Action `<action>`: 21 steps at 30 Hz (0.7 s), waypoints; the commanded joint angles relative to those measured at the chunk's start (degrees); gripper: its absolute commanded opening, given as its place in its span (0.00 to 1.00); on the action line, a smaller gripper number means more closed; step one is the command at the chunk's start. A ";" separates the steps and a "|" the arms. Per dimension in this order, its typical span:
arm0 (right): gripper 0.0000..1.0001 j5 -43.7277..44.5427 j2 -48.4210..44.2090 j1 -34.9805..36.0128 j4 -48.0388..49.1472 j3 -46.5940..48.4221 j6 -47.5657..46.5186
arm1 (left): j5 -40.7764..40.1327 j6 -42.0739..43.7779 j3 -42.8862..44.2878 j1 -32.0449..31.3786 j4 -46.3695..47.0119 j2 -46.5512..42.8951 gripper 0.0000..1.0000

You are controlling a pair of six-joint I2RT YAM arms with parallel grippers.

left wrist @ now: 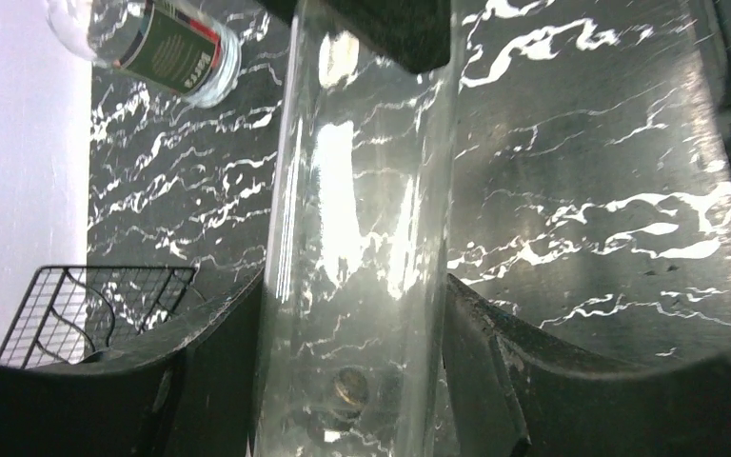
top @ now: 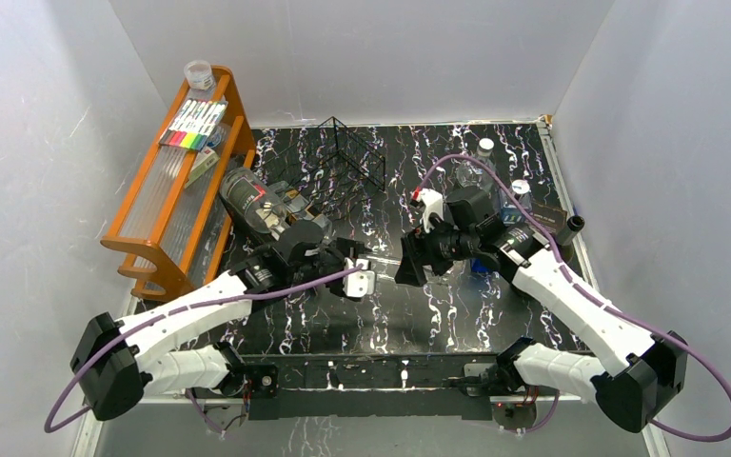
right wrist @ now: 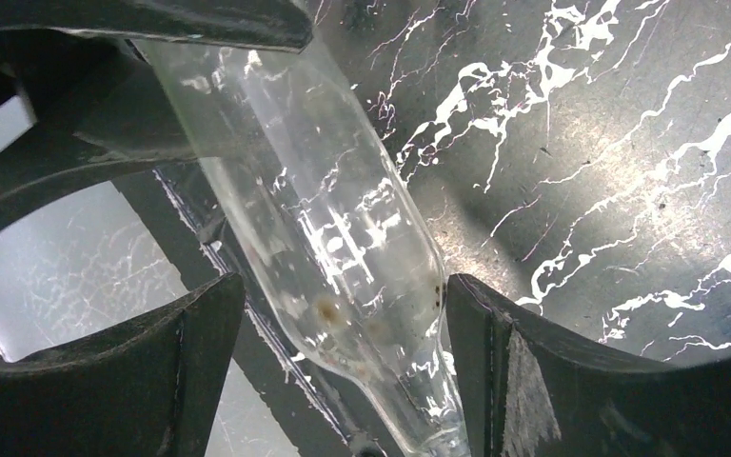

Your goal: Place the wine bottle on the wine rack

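Note:
A clear glass wine bottle [top: 386, 260] is held level above the dark marbled table, between my two grippers. My left gripper [top: 360, 272] is shut on its body; in the left wrist view [left wrist: 352, 381] both fingers [left wrist: 211, 381] press the glass [left wrist: 362, 209]. My right gripper [top: 409, 263] is open around the bottle's shoulder [right wrist: 343, 257]: in the right wrist view [right wrist: 343, 367] the right finger [right wrist: 533, 381] touches the glass, while the left finger stands apart. The black wire wine rack [top: 352, 157] stands empty at the back middle. It also shows in the left wrist view [left wrist: 86, 305].
An orange wooden shelf unit [top: 152, 238] with markers [top: 195, 124] and a jar [top: 198, 73] stands at the left. A labelled bottle [top: 252, 205] lies beside it, also in the left wrist view [left wrist: 176, 48]. Small bottles [top: 519, 195] and a black box [top: 552, 219] sit at the back right.

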 commanded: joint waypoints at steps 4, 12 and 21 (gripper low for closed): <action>0.90 -10.02 -2.14 2.75 2.35 -1.81 -0.29 | 3.89 2.12 1.20 0.06 15.42 -8.19 0.00; 0.87 -18.35 -2.00 2.74 3.46 -1.75 -2.37 | 0.64 5.82 0.06 0.04 13.97 -9.04 0.00; 0.55 -21.49 0.32 3.45 1.08 -0.67 -2.97 | -1.02 7.30 0.71 0.05 13.96 -7.14 0.00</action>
